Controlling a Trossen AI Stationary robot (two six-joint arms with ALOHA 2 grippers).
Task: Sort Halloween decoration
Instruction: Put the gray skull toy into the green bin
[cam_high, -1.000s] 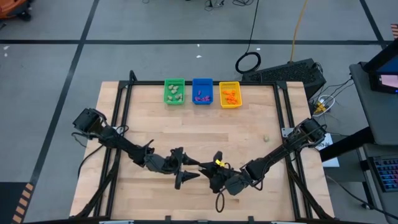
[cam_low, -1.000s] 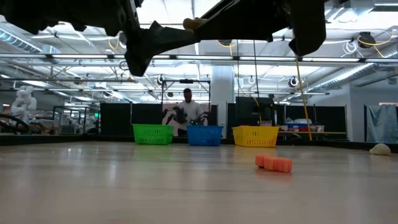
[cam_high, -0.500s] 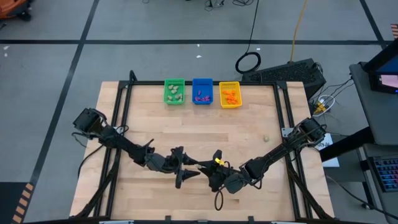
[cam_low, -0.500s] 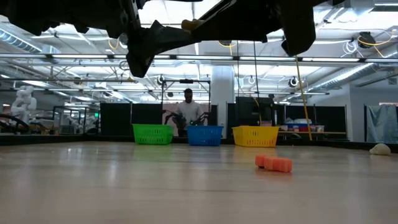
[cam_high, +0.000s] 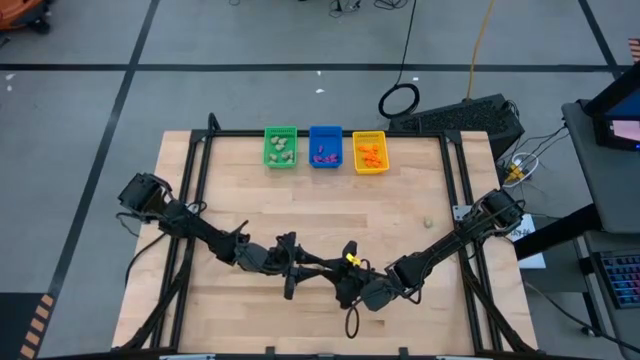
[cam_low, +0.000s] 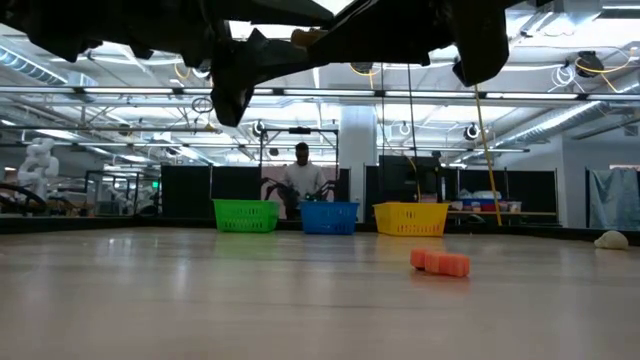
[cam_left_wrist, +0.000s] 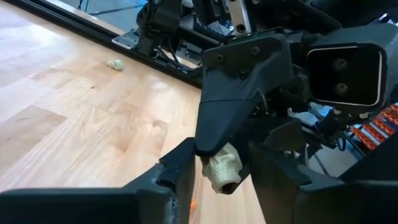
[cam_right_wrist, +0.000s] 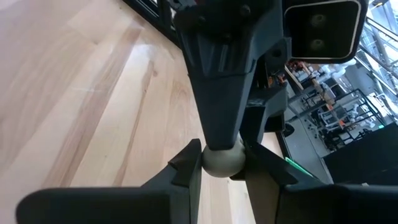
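Note:
Above the near middle of the table my two grippers meet tip to tip. My right gripper (cam_right_wrist: 222, 173) is shut on a pale skull-shaped trinket (cam_left_wrist: 221, 168), one of the Halloween decoration; it also shows high up in the low view (cam_low: 308, 38). My left gripper (cam_left_wrist: 217, 180) faces it, open, with a finger on either side of the same trinket. An orange trinket (cam_low: 440, 263) lies on the table below them. Another pale trinket (cam_high: 427, 224) lies toward the right edge. My right gripper pinches the pale trinket's round sides (cam_right_wrist: 211, 163) between its two fingers, nearly level, coming from the table's right. The trinket is lifted clear of the table. My left gripper has one finger (cam_left_wrist: 185, 163) against the trinket's side; the other stands a narrow gap off.
At the far edge stand three small bins in a row: green (cam_high: 280, 147), blue (cam_high: 325, 146) and yellow (cam_high: 369, 152), each with trinkets inside. A black frame (cam_high: 195, 200) runs along the table's sides. A person stands in the room beyond the bins.
My left gripper's fingers have drawn together from wide apart and now close in on the trinket that my right gripper holds. Both arms have kept their places, and the trinket has stayed where it was.

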